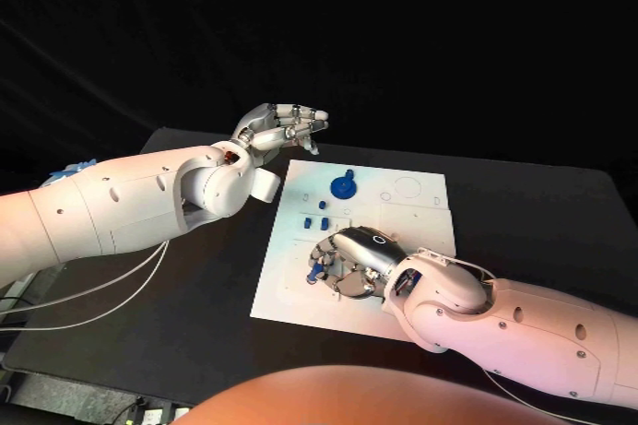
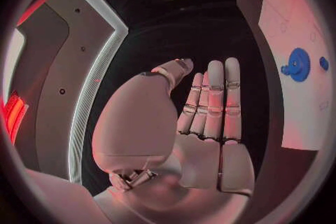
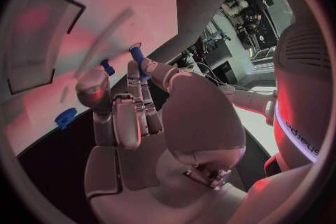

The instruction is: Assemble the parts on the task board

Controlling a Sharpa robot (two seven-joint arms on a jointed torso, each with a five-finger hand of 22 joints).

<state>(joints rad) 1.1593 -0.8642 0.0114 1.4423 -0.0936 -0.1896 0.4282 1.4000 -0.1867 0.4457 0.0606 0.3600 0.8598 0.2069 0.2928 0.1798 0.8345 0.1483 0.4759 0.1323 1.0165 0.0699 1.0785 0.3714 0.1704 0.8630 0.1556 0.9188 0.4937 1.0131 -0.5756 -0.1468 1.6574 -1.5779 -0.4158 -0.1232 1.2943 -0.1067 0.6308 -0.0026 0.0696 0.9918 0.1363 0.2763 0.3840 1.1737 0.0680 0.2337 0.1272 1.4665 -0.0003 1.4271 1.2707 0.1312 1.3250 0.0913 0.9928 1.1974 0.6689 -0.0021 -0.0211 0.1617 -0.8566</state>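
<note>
Two robot hands show: the left robot hand (image 1: pixel 282 127) hovers past the task board's (image 1: pixel 412 208) far corner, fingers straight, holding nothing. The right robot hand (image 1: pixel 348 262) pinches a blue peg (image 3: pixel 137 58) over the board's near half; a blue gear (image 1: pixel 345 184) lies farther back.

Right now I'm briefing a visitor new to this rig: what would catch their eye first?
First the white task board mid-table, with a blue gear standing near its far edge. Next the right hand, low over the board's near part among small blue parts. The left hand is raised beyond the board's far left corner, holding nothing.
</note>
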